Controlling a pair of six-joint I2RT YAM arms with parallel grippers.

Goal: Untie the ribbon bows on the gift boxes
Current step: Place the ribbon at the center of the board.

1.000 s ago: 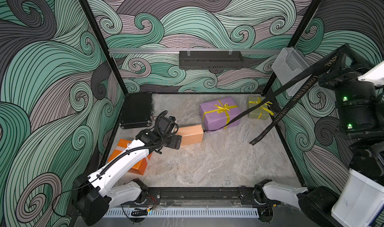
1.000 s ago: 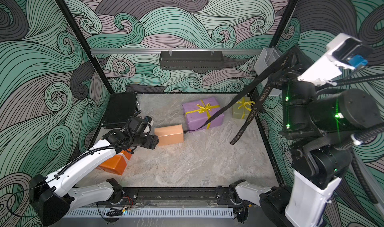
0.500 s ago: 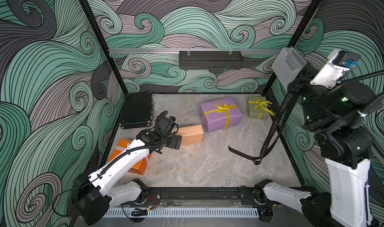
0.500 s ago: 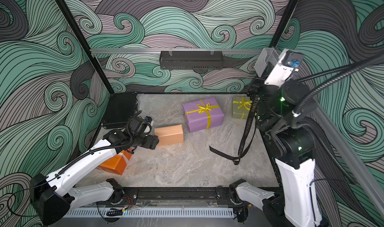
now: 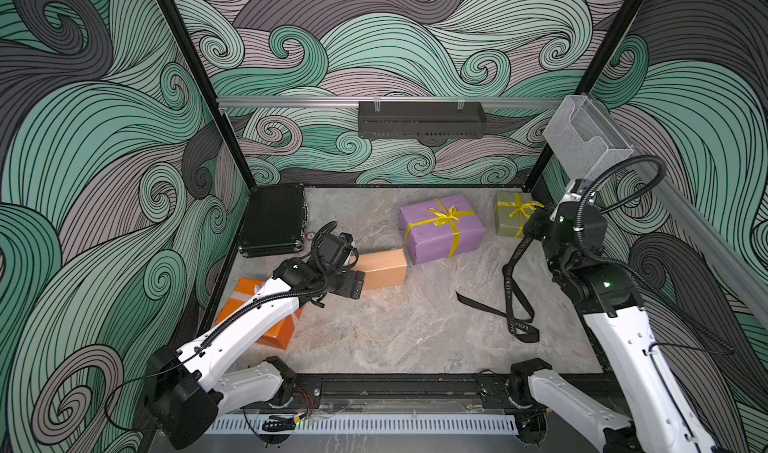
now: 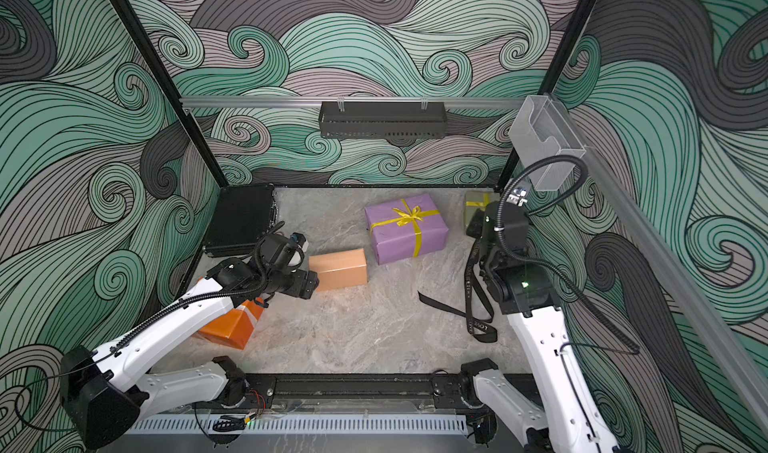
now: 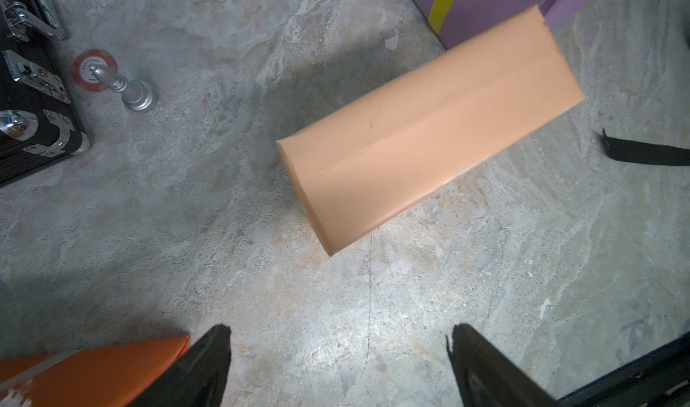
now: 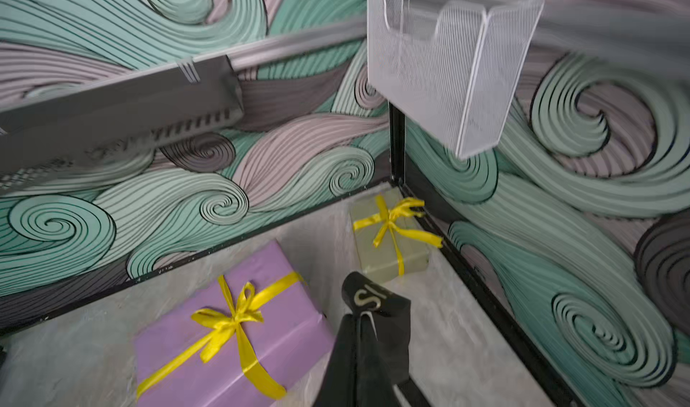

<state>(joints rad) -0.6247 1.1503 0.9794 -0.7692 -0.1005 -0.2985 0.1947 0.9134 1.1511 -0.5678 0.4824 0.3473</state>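
Right gripper (image 8: 364, 323), clamped tight partway along the black ribbon (image 5: 508, 282), has come down from its raised pull of a second ago. The ribbon, taut then, now hangs slack and trails on the floor (image 5: 374, 334), well apart from the tan box (image 5: 384, 268), which lies bare just beside the left gripper (image 7: 338, 334), jaws spread wide and holding nothing. That bow is judged undone, while the yellow bows (image 5: 446, 216) on the purple box (image 5: 432, 243) and olive box (image 5: 509, 226) stay tied.
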